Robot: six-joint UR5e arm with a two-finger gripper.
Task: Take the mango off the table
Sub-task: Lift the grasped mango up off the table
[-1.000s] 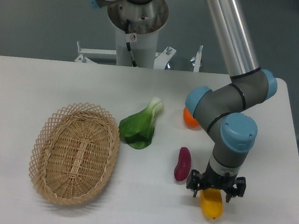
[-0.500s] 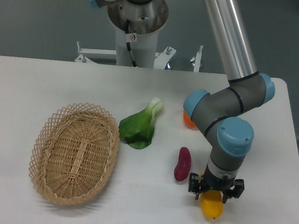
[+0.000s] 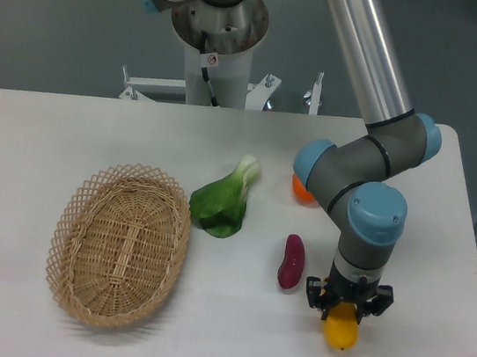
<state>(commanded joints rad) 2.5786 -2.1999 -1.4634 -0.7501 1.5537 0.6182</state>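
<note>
Pointing straight down, gripper [image 3: 347, 306] pinches mango [image 3: 342, 328] on table [image 3: 40, 133]; eggplant [image 3: 291, 260] just left, basket [image 3: 120, 244] far left.

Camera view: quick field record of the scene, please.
target: smooth yellow-orange oval mango, near the right front of the white matte table
pincer: over the mango's top end, fingers on either side; closure unclear
neighbours: dark purple oblong vegetable left of mango; round orange fruit partly behind arm
elsewhere: green leafy vegetable; oval wicker basket, empty
</note>
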